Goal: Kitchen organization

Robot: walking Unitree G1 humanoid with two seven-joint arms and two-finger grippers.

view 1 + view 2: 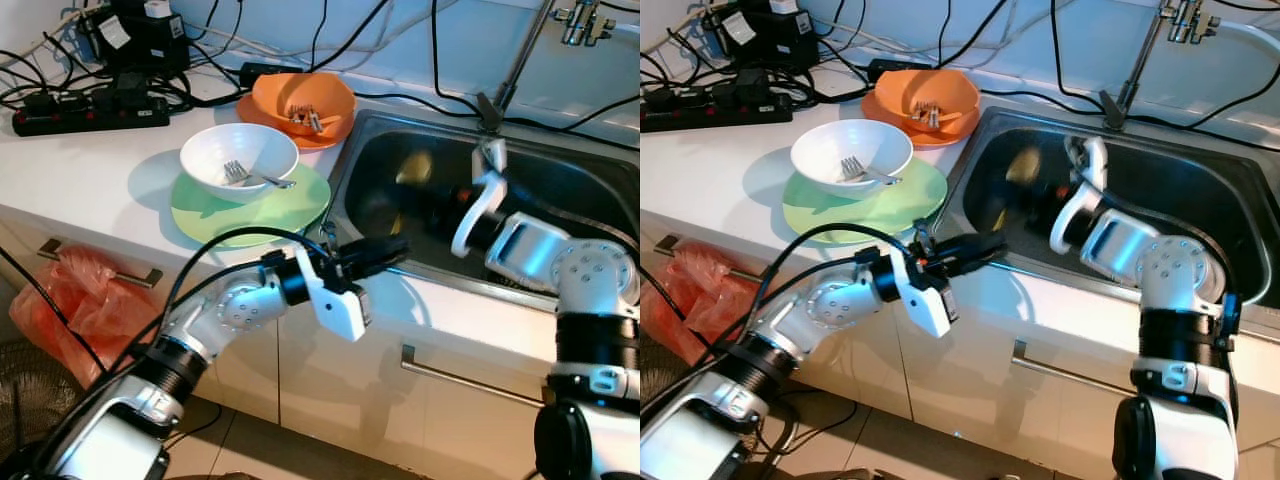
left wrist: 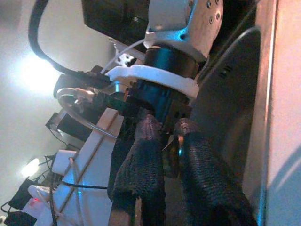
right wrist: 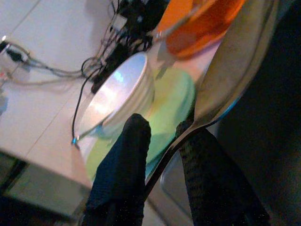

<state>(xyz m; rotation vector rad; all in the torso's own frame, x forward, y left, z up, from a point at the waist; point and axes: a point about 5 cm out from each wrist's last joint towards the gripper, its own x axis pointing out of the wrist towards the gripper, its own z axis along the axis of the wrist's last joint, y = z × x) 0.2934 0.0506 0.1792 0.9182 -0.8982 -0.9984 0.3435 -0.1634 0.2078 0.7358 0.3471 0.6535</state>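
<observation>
- The left pincer is seen lowest in the frame, at centre, reaching across the front edge of the worktop toward the sink. Its fingers are nearly closed with a narrow gap, and a small thin object appears between them in the left wrist view; what it is cannot be told.
- The right pincer is held above the sink, at the right of the frame. It is closed on a spoon, gripped at the handle.
- The spoon's long axis is seen running out from the fingers, with its bowl end pointed toward the back of the sink; probably it is held so for carrying out of the basin.
- At upper centre, a white bowl with a fork is stacked on a green plate, and behind it an orange bowl holding cutlery sits on an orange plate, just beside the sink.
- The dishes seem gathered there as a collecting spot for utensils.
- A power strip with cables lies at upper left.
</observation>
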